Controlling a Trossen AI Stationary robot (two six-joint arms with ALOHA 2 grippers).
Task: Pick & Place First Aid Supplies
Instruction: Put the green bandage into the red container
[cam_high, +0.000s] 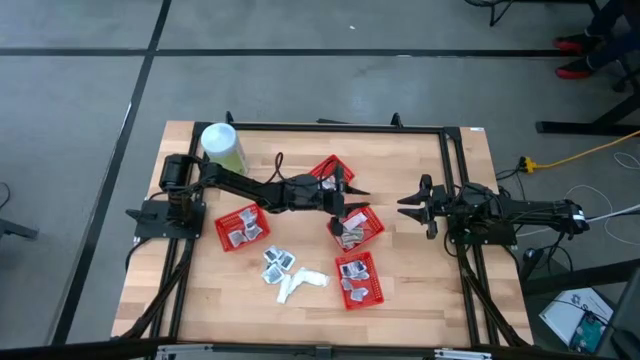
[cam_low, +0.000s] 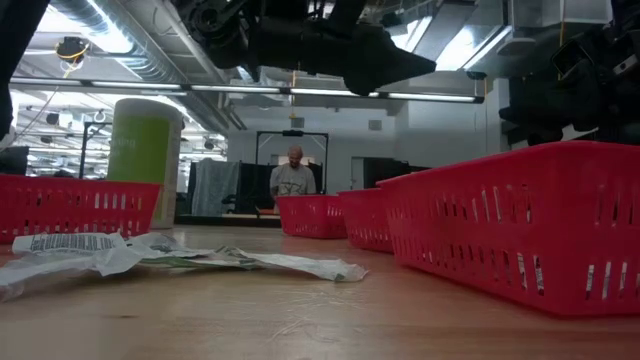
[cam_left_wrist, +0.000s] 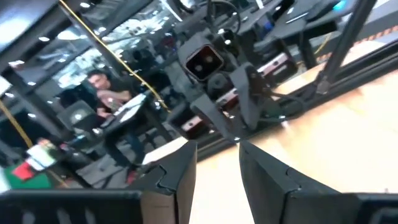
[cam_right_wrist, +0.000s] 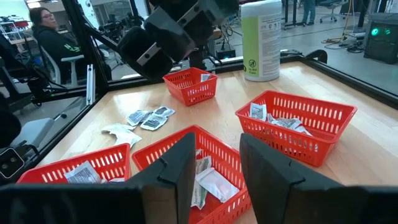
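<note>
Several small white-grey packets (cam_high: 278, 262) and a wrapped strip (cam_high: 302, 283) lie loose and flat on the wooden table; they also show in the right wrist view (cam_right_wrist: 148, 118) and the low view (cam_low: 120, 250). More packets lie inside four red mesh baskets (cam_high: 241, 228) (cam_high: 333, 172) (cam_high: 357, 227) (cam_high: 359, 279). My left gripper (cam_high: 352, 195) hangs open and empty above the table, between the far basket and the middle one; its wrist view (cam_left_wrist: 217, 180) shows nothing between the fingers. My right gripper (cam_high: 415, 207) is open and empty, to the right of the baskets, pointing at them (cam_right_wrist: 217, 168).
A tall pale-green canister (cam_high: 222, 145) with a white lid stands at the far left of the table (cam_high: 430, 300). A dark frame rail runs along the table's edges. Bare wood lies along the near edge. A person sits in the room beyond (cam_low: 293, 175).
</note>
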